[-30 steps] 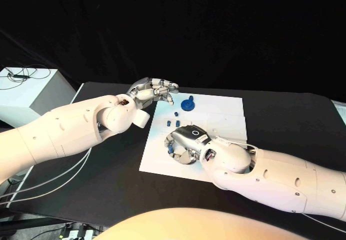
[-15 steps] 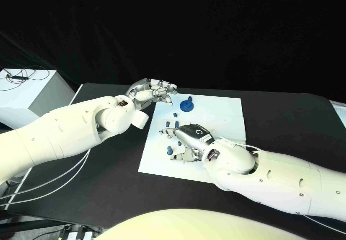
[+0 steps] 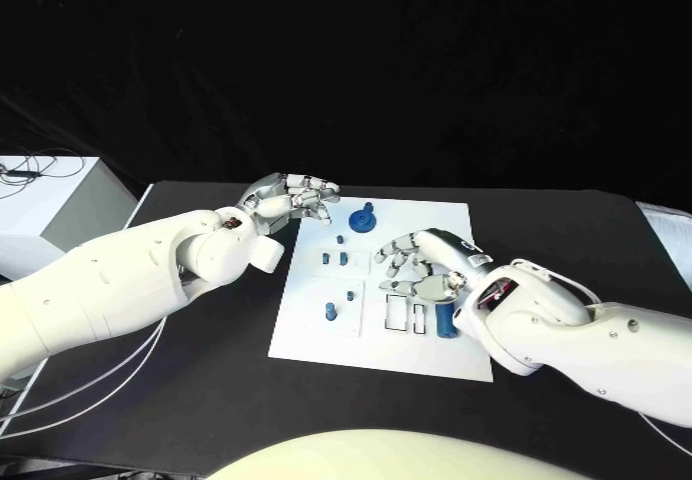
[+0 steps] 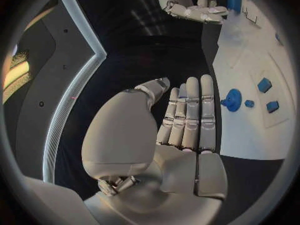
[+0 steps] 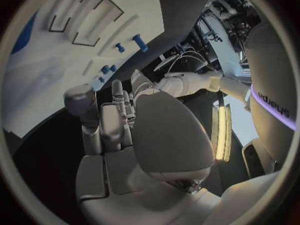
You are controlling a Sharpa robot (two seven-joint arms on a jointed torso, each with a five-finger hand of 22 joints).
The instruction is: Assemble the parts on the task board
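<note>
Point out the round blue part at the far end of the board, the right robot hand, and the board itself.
round blue part (image 3: 362, 214): head view, on its disc.
right robot hand (image 3: 420, 262): head view, on the back of the hand, above the board.
board (image 3: 346, 340): head view, on bare white surface near its near-left corner.

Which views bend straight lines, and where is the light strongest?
Left wrist view: the task board edge curves, and a pale strip arcs beside the left hand. Right wrist view: board slots bow, with a bright yellow bar glowing past the right hand. Head view: edges stay straight; the white board is brightest against black.
</note>
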